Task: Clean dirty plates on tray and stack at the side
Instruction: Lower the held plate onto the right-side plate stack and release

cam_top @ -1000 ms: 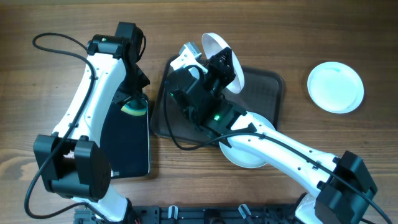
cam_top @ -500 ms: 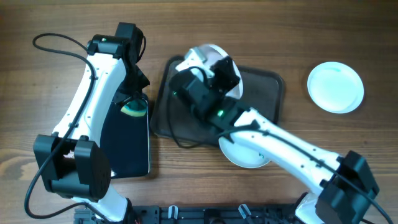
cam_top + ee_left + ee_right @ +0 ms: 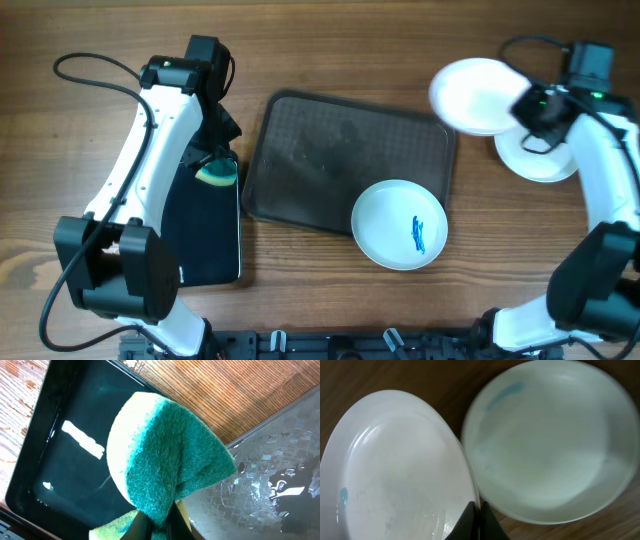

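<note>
The right hand [image 3: 477,521] pinches the rim of a white plate [image 3: 474,95], its fingers pressed together on the edge. It holds the plate partly over a second plate [image 3: 548,162], which lies on the desk [image 3: 400,40] at the far right. A second ago this arm stretched across the tray [image 3: 330,150] with that plate tilted above its far left corner. A third plate [image 3: 385,225] with a blue scribble [image 3: 418,233] sits on the tray's near right corner, overhanging the rim. The left hand [image 3: 156,527], unmoved, is clamped on a green-and-yellow cloth [image 3: 165,455] above the black tray [image 3: 205,235].
</note>
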